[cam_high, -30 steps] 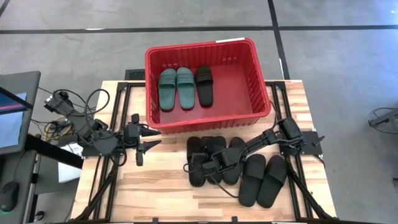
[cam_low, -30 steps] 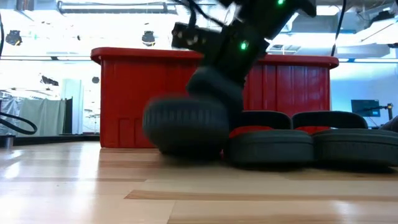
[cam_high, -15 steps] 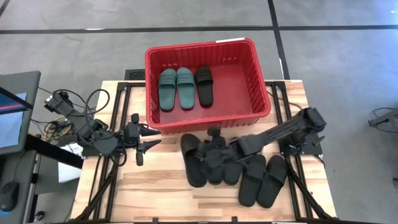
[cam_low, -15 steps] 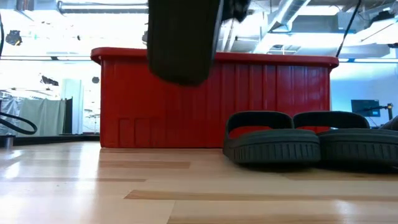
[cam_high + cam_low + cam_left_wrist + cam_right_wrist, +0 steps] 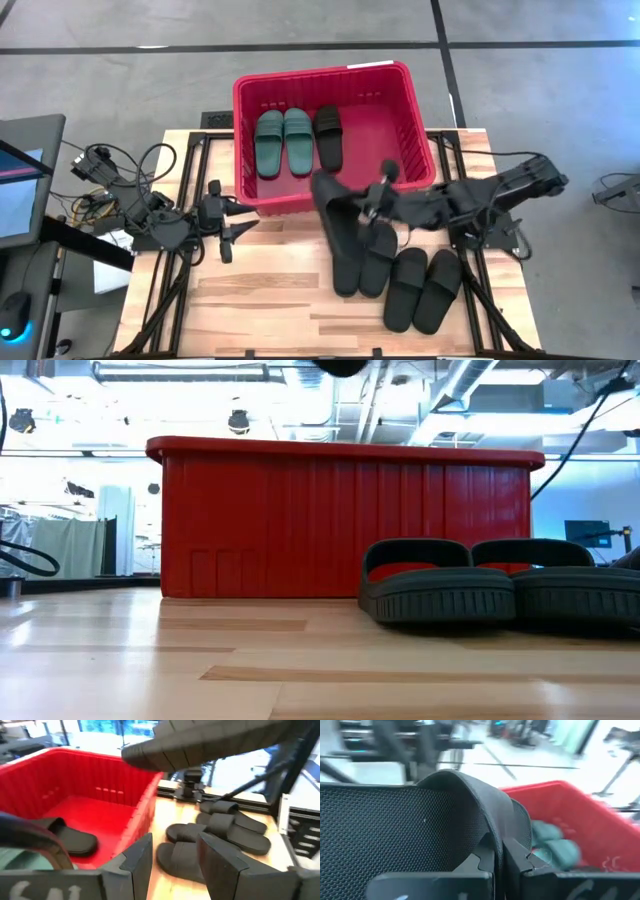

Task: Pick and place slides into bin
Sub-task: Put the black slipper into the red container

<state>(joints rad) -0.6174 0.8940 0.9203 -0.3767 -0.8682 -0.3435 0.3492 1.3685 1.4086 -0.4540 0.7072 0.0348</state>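
Inside bin (image 5: 418, 150): green pair (image 5: 283, 142), black slide (image 5: 328, 135).

Lifted slide (image 5: 345, 366) cut off at low view's top

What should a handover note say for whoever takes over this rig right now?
Right end effector: shut on a black slide, held in the air by the bin's near rim.
Left end effector: open, empty, waiting left of the bin.
Done: green pair and one black slide lie in the bin.
Left: drop the held slide in, then the four black slides on the table.
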